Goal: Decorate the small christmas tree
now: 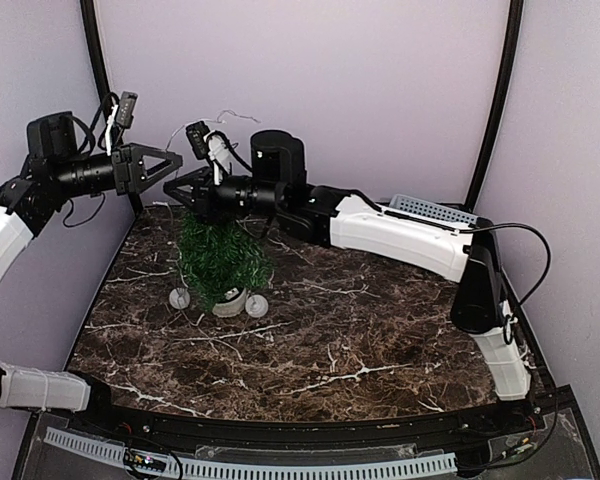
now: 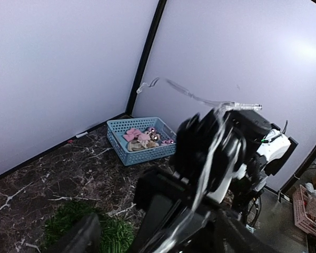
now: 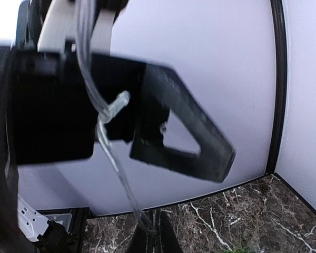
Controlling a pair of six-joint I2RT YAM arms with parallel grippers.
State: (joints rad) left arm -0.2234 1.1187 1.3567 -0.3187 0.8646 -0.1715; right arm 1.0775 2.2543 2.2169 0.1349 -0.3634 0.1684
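- The small christmas tree stands on the left far part of the dark marble table, its little white pot at the near side of the greenery.
- Two silver balls lie on the tabletop, one just left of the pot and one just right of it.
- The right arm reaches across from the right, and the right gripper hangs directly over the tree's top.
- Here's the grip: in the right wrist view, the right gripper's jaws are pinched together at the bottom of the picture, clamped on a thin clear strand.
- That strand runs up from the fingertips and crosses in front of the other arm's black fingers.
- The left gripper hovers just left of the right one, above the tree, with its jaws spread apart and nothing held between them.
- From the left wrist camera, the clear strand arcs up over the right arm's wrist against the pale wall.
- In the far right corner sits a blue basket with pink and shiny ornaments inside, well apart from the tree.
- A patch of the tree's green shows at the bottom of the left wrist view.
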